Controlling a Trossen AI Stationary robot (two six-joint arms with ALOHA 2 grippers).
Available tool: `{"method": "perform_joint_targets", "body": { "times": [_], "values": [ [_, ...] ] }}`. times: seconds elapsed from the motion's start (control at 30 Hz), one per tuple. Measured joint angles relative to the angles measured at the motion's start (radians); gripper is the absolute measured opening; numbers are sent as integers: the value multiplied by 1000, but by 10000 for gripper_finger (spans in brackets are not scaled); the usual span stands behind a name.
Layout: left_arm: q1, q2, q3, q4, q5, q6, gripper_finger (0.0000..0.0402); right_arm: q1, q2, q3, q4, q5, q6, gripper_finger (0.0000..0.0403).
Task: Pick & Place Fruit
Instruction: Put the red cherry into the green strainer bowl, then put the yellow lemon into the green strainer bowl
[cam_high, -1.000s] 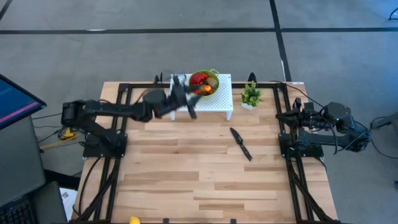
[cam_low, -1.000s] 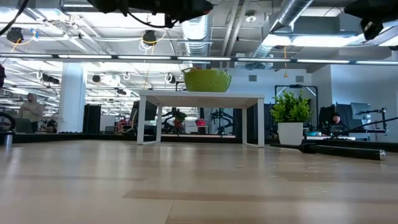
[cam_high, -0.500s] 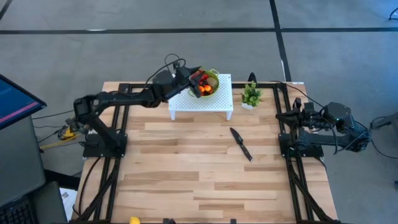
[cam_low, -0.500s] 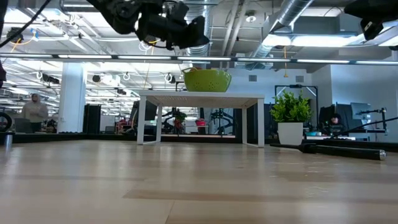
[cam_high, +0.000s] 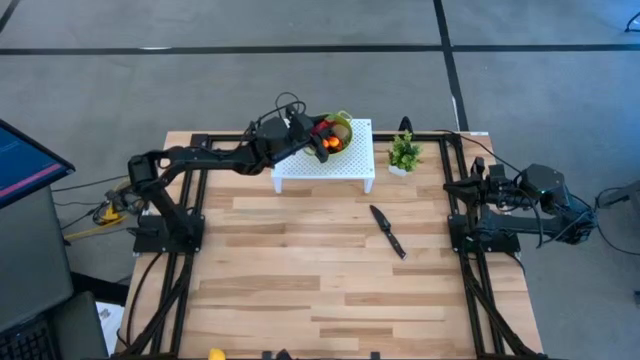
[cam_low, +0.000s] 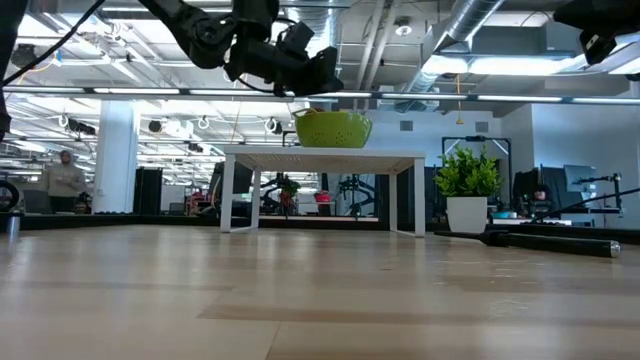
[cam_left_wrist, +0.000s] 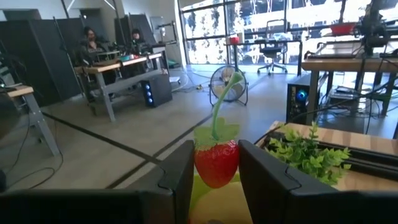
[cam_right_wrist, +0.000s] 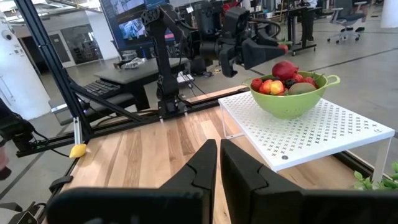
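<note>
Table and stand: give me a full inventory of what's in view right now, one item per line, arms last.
Green colander bowl: one, on the white perforated stand.
White perforated stand: one, at the table's far edge, centre.
Toy fruit in the bowl: a small pile, red, orange, brown-green.
Red toy strawberry with green stem: one, between the left fingers.
Black knife: one, flat on the wood, right of centre.
Small green potted plant: one, right of the stand.
Small yellow piece: one, at the table's near edge; what it is, unclear.
Wooden table: one, light planks.
Left gripper: above the bowl's rim, shut on the strawberry.
Right gripper: shut, parked at the right edge.
</note>
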Motion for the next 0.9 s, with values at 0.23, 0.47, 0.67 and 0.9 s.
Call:
{"method": "perform_joint_targets", "body": {
  "times": [0.23,0.47,0.67,0.9],
  "values": [
    [0,0,0,-9,4,0,116,0,0,0,0,0,0,17],
    [0,0,0,-9,4,0,155,0,0,0,0,0,0,17],
    [-1,0,0,-8,4,-1,178,0,0,0,0,0,0,17],
    [-78,-47,0,-51,6,-30,181,0,0,0,0,0,0,17]
  ]
}}
